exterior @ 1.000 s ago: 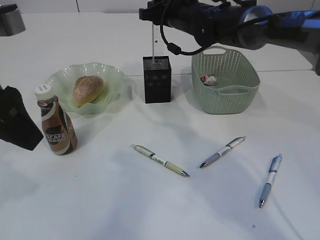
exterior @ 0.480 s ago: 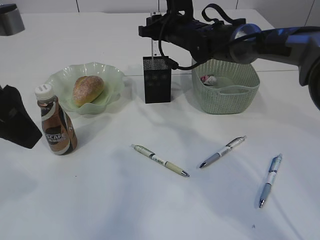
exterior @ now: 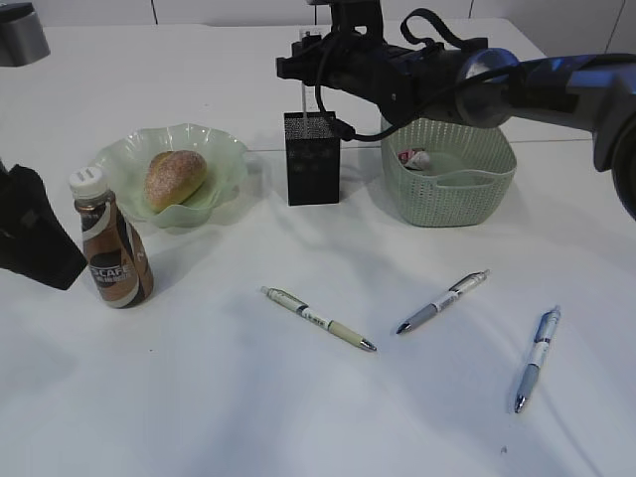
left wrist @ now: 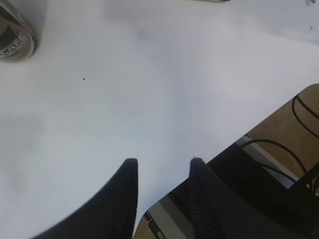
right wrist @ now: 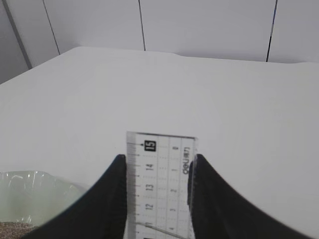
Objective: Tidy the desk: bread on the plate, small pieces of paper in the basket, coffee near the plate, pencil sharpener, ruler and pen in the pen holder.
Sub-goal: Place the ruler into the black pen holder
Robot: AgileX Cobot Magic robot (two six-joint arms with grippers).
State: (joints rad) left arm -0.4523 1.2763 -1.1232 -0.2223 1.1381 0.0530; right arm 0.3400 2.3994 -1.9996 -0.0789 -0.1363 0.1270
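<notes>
While the right hand (right wrist: 158, 199) is clamped on the ruler (right wrist: 160, 181) above the pen holder (exterior: 312, 157), the ruler stands upright. Near the coffee (exterior: 109, 241), the left hand (left wrist: 162, 172) hangs over the desk (exterior: 298, 397), fingers apart and holding nothing.

Right gripper (right wrist: 157, 169) clamps ruler (right wrist: 160, 184) upright above desk (right wrist: 149, 89).
</notes>
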